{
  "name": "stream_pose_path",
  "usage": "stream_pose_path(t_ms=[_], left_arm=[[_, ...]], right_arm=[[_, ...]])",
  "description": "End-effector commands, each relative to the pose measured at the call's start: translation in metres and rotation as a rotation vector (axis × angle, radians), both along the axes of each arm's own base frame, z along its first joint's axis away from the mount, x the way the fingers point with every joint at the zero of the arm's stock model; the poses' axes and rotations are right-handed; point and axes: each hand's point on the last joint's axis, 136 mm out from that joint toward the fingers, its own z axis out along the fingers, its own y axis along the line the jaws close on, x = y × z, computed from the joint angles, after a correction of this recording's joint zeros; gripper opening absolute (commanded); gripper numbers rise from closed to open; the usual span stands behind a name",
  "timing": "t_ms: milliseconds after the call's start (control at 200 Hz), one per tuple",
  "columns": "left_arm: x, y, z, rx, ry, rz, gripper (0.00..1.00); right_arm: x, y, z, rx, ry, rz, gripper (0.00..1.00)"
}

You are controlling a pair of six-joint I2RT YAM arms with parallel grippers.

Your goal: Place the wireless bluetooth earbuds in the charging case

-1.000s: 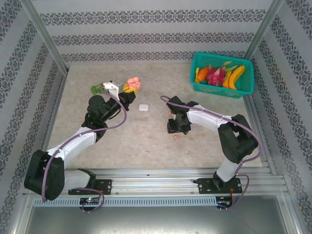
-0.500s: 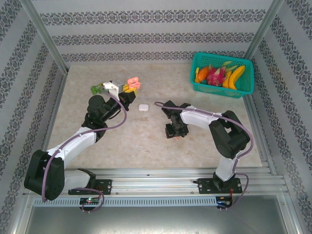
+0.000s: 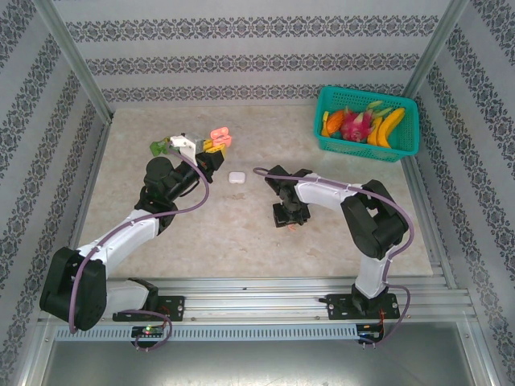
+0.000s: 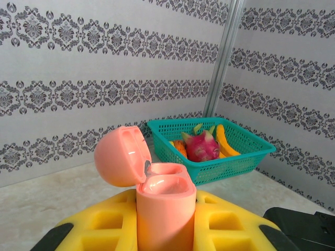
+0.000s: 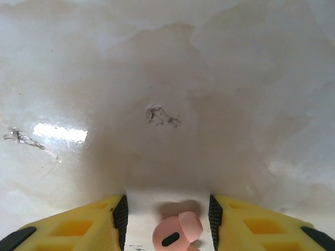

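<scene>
From above, the left gripper (image 3: 212, 145) sits left of centre in the upper half of the frame. It is raised off the table (image 3: 161, 233) and clamped on the pink charging case (image 3: 219, 133), whose lid is flipped open. A white case (image 3: 236, 177) lies on the table just right of it. Near the middle, the right gripper (image 3: 288, 217) points straight down at the surface, with a pink earbud (image 3: 290, 227) at its tips. A teal basket (image 3: 362, 153) of fruit stands in the upper right.

In the left wrist view, the pink charging case (image 4: 165, 209) stands upright at the bottom centre, pinched firmly between the yellow fingers (image 4: 99, 227). Its lid (image 4: 123, 157) is swung back to the left and both sockets are bare.

In the right wrist view, the pink earbud (image 5: 178, 232) lies on the table at the bottom edge. The right gripper (image 5: 167, 222) straddles it with the jaws parted, so a pad (image 5: 121, 217) stands on each side, and nothing is gripped yet.

The bud looks very light, hard and glossy, so it is likely to squirt out or roll under pressure. I would take it across the rounded head with a gentle squeeze, leaving the stem free to go into a socket.
</scene>
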Motion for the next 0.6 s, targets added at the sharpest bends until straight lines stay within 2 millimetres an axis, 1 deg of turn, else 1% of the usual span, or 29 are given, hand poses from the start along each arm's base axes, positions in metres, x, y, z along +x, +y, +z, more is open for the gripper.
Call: stream_pose_path(t_ms=[0,305,595], left_arm=[[-0.003,0.003,0.027,-0.020,-0.077,-0.004,0.00],[-0.003,0.003,0.027,-0.021,-0.076,-0.005,0.00],[-0.003,0.003,0.028,-0.021,-0.080,-0.006,0.00]], right_arm=[[-0.005,-0.001,-0.001,-0.034,0.010,0.031,0.45],[-0.011,0.003,0.000,-0.042,0.011,0.029,0.40],[-0.019,0.007,-0.002,-0.056,0.019,0.011,0.38]])
